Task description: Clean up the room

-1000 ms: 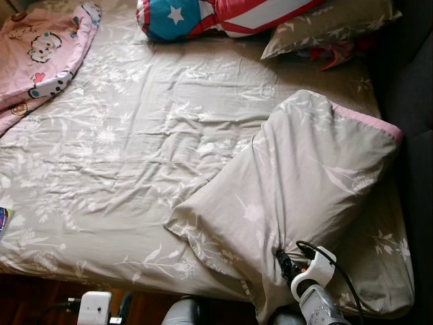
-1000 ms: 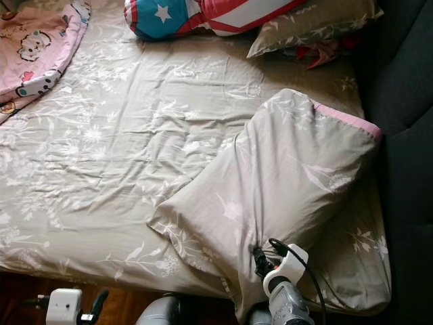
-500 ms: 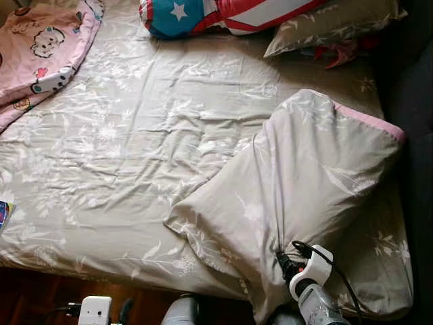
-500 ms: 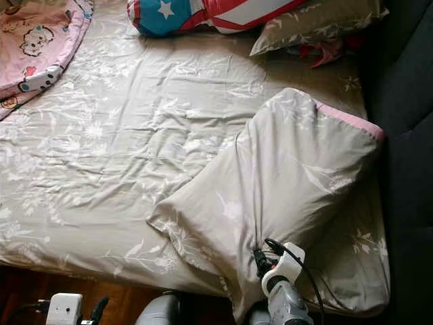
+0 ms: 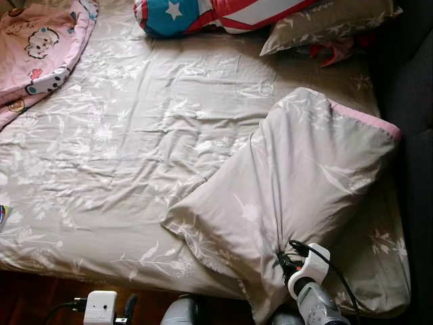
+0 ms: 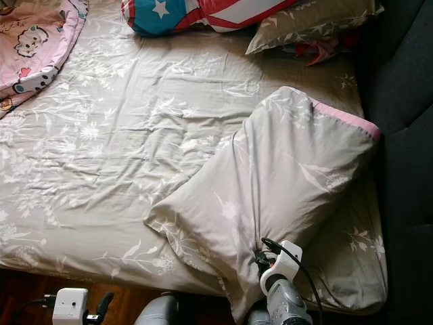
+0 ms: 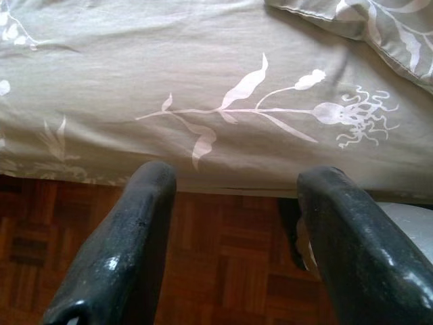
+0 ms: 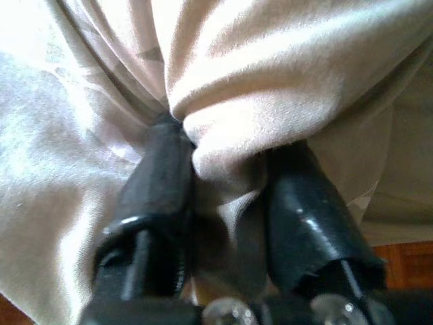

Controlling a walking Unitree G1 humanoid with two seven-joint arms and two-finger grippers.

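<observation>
Pinching a bunched fold of the pillow [image 5: 304,183] between my right gripper [image 5: 283,261], fingers clamped on the near corner. From there the pillow runs away and to the right, long axis diagonal toward the pink-trimmed end, lying on the bed sheet [image 5: 135,135]. Grey floral case, rumpled. Left gripper [image 7: 233,203] hangs spread and empty, low by the mattress edge, so the right arm's nearer.

Head stereo down on bed [image 5: 135,135]; wrist cams close.
</observation>
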